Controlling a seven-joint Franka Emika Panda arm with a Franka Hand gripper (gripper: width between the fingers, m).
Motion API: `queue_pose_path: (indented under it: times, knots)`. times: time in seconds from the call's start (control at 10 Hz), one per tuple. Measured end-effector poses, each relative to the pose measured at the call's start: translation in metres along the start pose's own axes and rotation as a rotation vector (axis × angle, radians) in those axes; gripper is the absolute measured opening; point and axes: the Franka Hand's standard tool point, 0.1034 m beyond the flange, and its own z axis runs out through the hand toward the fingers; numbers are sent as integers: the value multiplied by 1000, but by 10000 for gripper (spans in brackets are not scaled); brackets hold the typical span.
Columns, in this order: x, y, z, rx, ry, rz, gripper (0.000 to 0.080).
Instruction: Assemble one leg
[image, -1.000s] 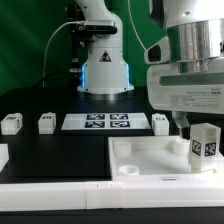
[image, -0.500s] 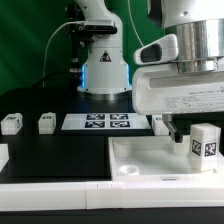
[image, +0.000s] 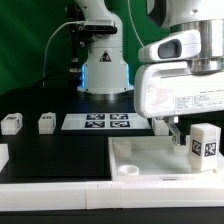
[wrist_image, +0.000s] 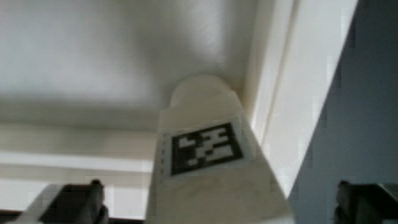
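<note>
arm: glossy white shells | wrist collar: ribbed silver | hand: white box, printed label, dark fingers | base: blue glow, black cable

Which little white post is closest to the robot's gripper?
The small white plastic post standing on the large white tray, between the fingers of the open gripper; the other posts sit on the black table.

The leg, a small white tagged post, stands upright on the white tray toward the exterior view's right.
</note>
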Motion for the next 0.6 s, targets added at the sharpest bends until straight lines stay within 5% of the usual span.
queue_pose_path:
  times: [0.4, 0.5, 0.6]
  knots:
    - [0, 5, 0, -19, -6, -311, 649]
    - [0, 5, 0, -19, -6, -311, 520]
    - [0, 5, 0, -19, -6, -311, 520]
